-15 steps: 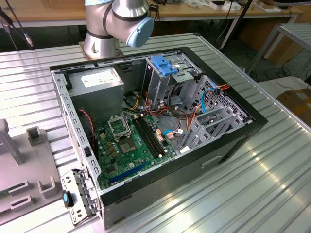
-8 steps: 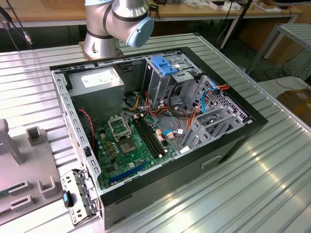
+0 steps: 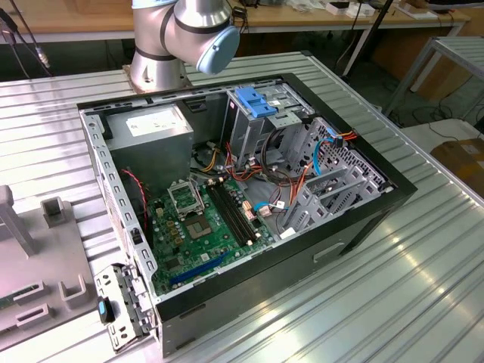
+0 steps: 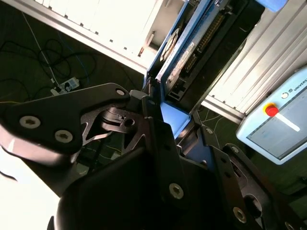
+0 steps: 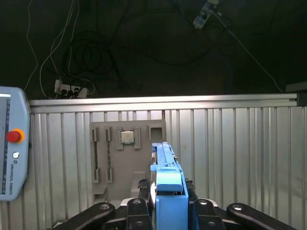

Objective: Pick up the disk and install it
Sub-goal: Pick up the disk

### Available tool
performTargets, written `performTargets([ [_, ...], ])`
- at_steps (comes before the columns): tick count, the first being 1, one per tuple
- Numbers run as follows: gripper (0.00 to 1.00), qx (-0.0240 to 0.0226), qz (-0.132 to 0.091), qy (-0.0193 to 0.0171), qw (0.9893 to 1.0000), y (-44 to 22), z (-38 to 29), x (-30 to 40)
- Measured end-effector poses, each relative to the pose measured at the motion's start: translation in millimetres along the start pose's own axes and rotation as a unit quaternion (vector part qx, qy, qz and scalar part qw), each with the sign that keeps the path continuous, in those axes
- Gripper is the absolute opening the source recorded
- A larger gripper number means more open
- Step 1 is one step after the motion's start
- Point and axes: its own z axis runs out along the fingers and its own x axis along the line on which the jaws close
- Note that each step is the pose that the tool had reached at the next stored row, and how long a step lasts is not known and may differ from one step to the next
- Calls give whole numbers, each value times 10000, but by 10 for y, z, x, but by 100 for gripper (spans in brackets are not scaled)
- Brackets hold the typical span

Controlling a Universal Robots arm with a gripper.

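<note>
- Black linkage arms of the hand [image 5: 169,207] sit closest in both wrist views. Its fingers [image 5: 197,213] are pressed against the two flat sides of the disk [image 5: 167,175], pinching it edge-on by its bright blue carrier.
- Beyond the held disk, the first wrist view shows a pale teach pendant [image 5: 12,148] with a red button. It also shows a grey fixture plate [image 5: 127,165] lying flat on the ribbed metal worktop [image 5: 240,153], with a square chip [image 5: 127,137] seated in it.
- From the exterior view's left to its right come the fixture plate, then the open computer case [image 3: 363,227] with its green motherboard [image 3: 204,227].
- Inside the case a grey drive cage [image 3: 253,121] with a light-blue top stands upright, and the arm's base [image 3: 162,60] rises behind the case.
</note>
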Motion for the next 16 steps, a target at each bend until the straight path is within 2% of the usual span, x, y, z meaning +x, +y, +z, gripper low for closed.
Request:
performTargets([
  [3,37,0,0,0,10000,-60,0,-2],
  [4,37,-1,0,0,10000,-105,0,-3],
  [7,37,-1,0,0,10000,-160,2,-5],
  [10,37,-1,0,0,10000,-250,3,-8],
  [16,37,-1,0,0,10000,-363,5,-11],
])
